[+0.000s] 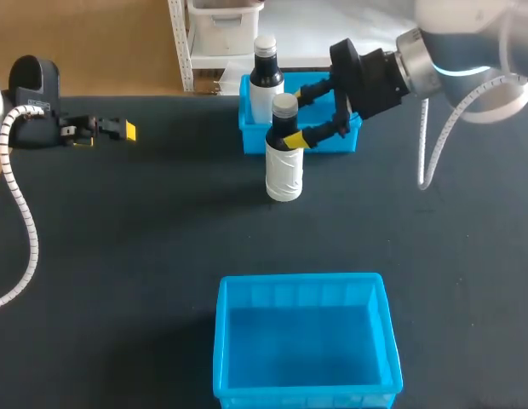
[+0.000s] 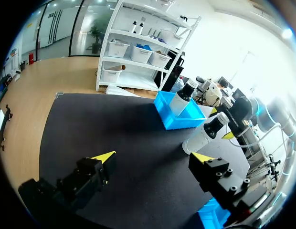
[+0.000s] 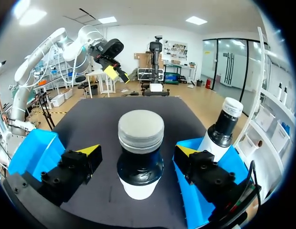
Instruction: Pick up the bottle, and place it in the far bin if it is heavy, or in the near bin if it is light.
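A white bottle (image 1: 284, 162) with a dark neck and grey cap stands upright on the black table, just in front of the far blue bin (image 1: 341, 142). My right gripper (image 1: 300, 115) is open, its fingers straddling the bottle's neck (image 3: 140, 164) with gaps on both sides. A second, similar bottle (image 1: 266, 77) stands inside the far bin (image 3: 232, 168). The near blue bin (image 1: 302, 280) holds nothing. My left gripper (image 1: 111, 130) is open at the table's far left, well away from the bottle (image 2: 205, 134), with nothing between its fingers (image 2: 153, 157).
The black tabletop (image 1: 145, 239) stretches bare between the two bins and across to the left arm. The near bin's corner (image 3: 36, 149) shows beside my right gripper's finger. My left arm's white cable (image 1: 25, 213) lies along the left edge.
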Action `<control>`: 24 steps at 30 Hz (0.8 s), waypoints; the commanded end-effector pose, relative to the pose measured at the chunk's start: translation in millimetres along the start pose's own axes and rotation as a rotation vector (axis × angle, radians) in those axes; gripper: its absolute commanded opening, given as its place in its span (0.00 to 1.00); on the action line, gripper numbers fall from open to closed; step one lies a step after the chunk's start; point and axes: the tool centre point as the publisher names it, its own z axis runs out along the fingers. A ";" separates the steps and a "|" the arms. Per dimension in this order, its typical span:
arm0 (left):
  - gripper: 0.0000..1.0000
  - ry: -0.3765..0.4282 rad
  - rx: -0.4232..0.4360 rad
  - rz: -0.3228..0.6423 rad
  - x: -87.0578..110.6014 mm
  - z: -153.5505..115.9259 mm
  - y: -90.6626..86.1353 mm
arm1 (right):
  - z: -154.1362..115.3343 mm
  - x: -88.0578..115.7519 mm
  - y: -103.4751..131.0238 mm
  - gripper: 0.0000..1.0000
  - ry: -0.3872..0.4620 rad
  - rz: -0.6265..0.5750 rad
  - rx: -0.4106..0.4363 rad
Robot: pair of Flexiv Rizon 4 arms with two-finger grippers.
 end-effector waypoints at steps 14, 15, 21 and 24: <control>1.00 0.000 0.000 0.000 0.0 0.0 0.0 | 8.7 -4.7 -4.1 1.00 0.010 0.006 -0.005; 1.00 0.000 0.000 0.000 0.0 0.0 0.0 | 8.9 -4.6 -4.2 1.00 0.010 0.007 -0.005; 1.00 0.000 0.000 0.000 0.0 0.0 0.0 | 9.8 -3.5 -5.6 0.89 0.013 0.009 -0.006; 1.00 0.000 0.000 0.000 0.0 0.0 0.0 | 11.3 -2.5 -7.2 0.84 0.014 0.010 -0.009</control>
